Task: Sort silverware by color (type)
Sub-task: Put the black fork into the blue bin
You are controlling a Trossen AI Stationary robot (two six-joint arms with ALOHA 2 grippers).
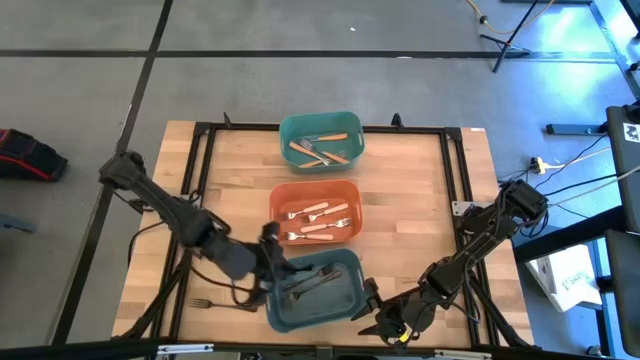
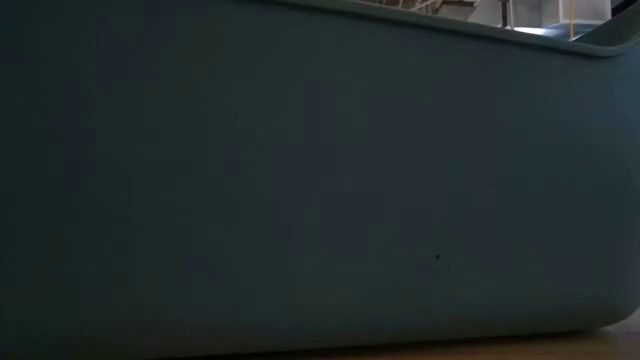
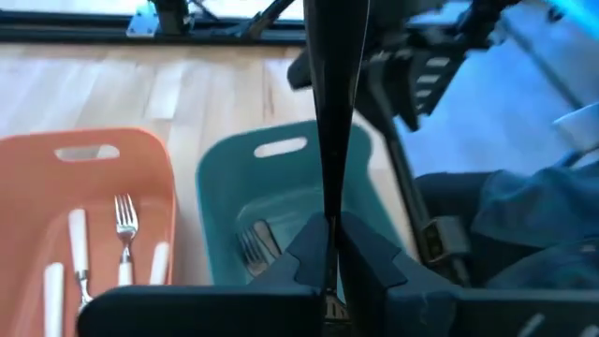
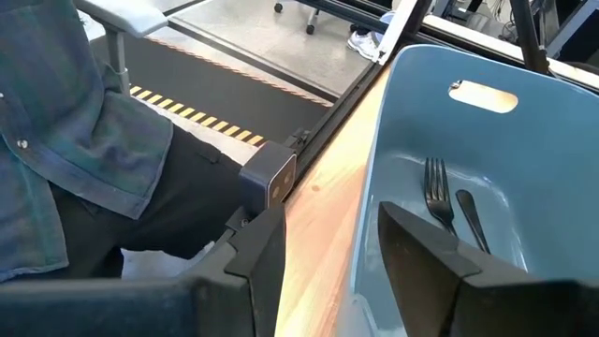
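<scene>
Left gripper (image 1: 268, 262) is hovering, pressed together, at the blue-grey bin's (image 1: 345, 300) left rim, seemingly empty; right gripper (image 1: 368, 312) is waiting spread.

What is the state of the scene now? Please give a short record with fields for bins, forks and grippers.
teal bin: brown-handled forks
orange bin: cream-handled forks
blue-grey bin: dark metal forks
loose fork: on table, left of blue-grey bin
left gripper: shut, seemingly empty, at blue-grey bin's left rim
right gripper: open, right of blue-grey bin
</scene>
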